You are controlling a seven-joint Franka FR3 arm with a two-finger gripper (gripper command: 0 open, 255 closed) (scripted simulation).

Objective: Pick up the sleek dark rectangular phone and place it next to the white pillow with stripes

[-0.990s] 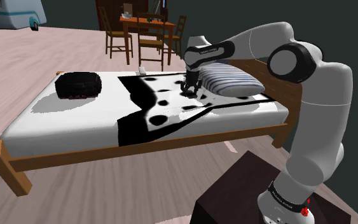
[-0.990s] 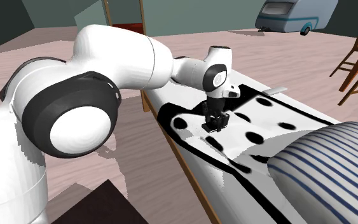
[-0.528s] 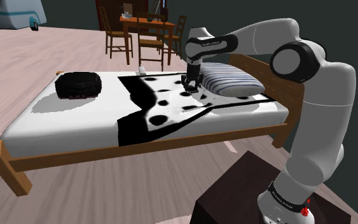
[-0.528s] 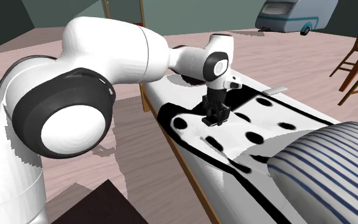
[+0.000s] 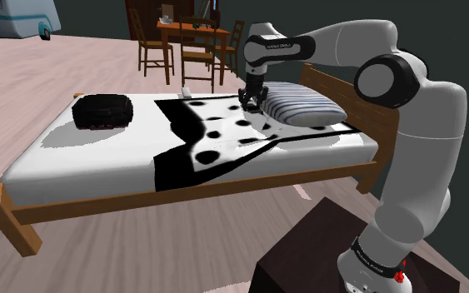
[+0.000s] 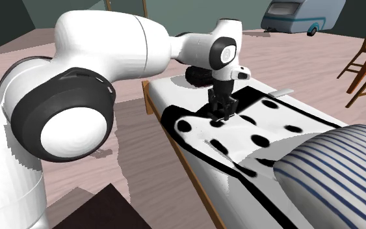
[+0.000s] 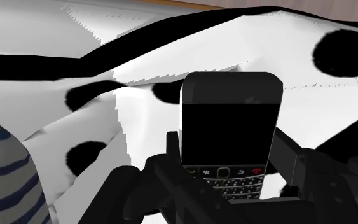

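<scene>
A dark rectangular phone (image 7: 229, 124) with a black screen and a small keypad stands upright between my fingers (image 7: 171, 149), which clasp its lower sides. My gripper (image 5: 251, 103) is shut on it and hangs a little above the white cover with black spots (image 5: 216, 133). It is just beside the white pillow with blue stripes (image 5: 301, 104), on the shoulder view's left of it. In the second exterior view the gripper (image 6: 219, 113) hovers over the spotted cover, well apart from the striped pillow (image 6: 340, 175). An edge of the pillow (image 7: 6, 172) shows in the wrist view.
A black bag (image 5: 102, 111) lies at the far end of the wooden-framed bed (image 5: 182, 196). A small white object (image 5: 187, 91) sits at the bed's far edge. Wooden table and chairs (image 5: 192, 37) stand behind the bed. A caravan (image 6: 301, 16) stands far off.
The gripper has risen from the spotted cover with the phone clasped in it and drifted slightly toward the bed's far side. The pillow and bag have not moved.
</scene>
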